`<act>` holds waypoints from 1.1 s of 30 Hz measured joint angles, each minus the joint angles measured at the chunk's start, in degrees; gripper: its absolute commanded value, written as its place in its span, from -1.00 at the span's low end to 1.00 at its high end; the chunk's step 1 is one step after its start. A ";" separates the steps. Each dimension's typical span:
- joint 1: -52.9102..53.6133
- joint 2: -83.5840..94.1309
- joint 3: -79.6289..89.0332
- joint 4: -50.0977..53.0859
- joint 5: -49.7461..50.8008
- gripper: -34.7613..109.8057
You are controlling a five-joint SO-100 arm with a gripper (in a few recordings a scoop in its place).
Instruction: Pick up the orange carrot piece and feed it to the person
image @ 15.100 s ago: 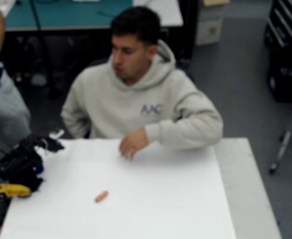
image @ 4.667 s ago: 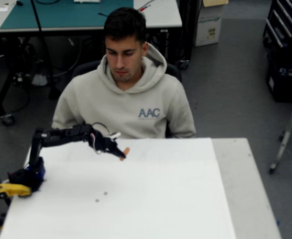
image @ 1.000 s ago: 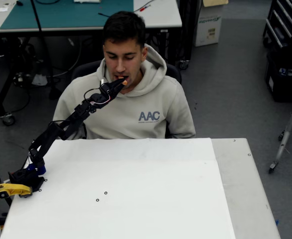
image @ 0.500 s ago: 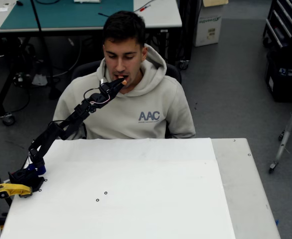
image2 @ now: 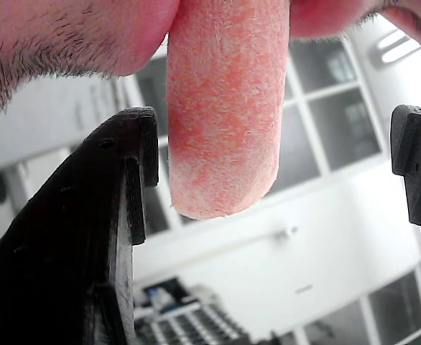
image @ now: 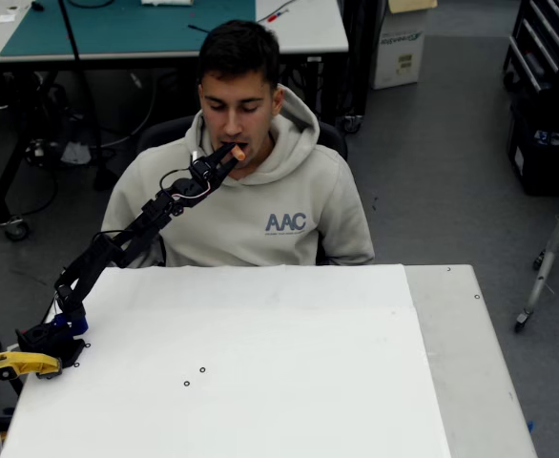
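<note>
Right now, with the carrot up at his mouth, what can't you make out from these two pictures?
- Wrist view: the top end of the orange carrot piece is hidden between the person's lips.
- Overhead view: the end effector is too small to judge its opening.
- Wrist view: the right finger is cut off by the edge.

The overhead view is evenly lit and sharp, with soft light from above; the white table [image: 289, 382] is bright but without strong glare and carries almost no shadows. In the wrist view the orange carrot piece [image2: 225, 108] is in focus, while the bright background behind it is overexposed and blurred.
</note>
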State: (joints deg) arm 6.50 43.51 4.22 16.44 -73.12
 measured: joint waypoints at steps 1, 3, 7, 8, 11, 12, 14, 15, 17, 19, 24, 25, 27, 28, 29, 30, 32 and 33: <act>0.18 0.00 0.00 0.00 0.00 -0.16; 1.05 0.00 0.00 0.00 0.00 -0.16; 3.96 0.00 0.00 0.00 0.62 -0.16; 4.83 0.00 0.00 0.00 0.79 -0.16; 7.03 0.00 0.00 0.00 0.97 -0.16; 7.56 0.00 0.00 0.00 0.97 -0.16; 8.17 0.00 0.00 0.00 0.97 -0.16; 8.26 0.00 0.00 0.00 0.97 -0.16; 8.09 0.00 0.00 0.00 0.97 -0.16; 7.73 0.00 0.00 0.00 0.97 -0.19; 8.00 0.00 0.00 0.00 0.26 -0.52; 8.26 0.00 0.00 0.00 0.26 -0.59; 8.44 0.00 0.09 0.00 0.26 -0.58; 8.44 0.00 0.09 0.00 0.26 -0.55; 8.44 0.00 0.09 0.00 0.26 -0.52; 8.44 0.00 0.09 0.00 0.26 -0.51; 8.26 0.00 0.09 0.00 0.26 -0.53; 8.26 0.00 0.09 0.00 0.26 -0.54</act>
State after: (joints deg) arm 14.77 43.51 4.31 16.44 -72.86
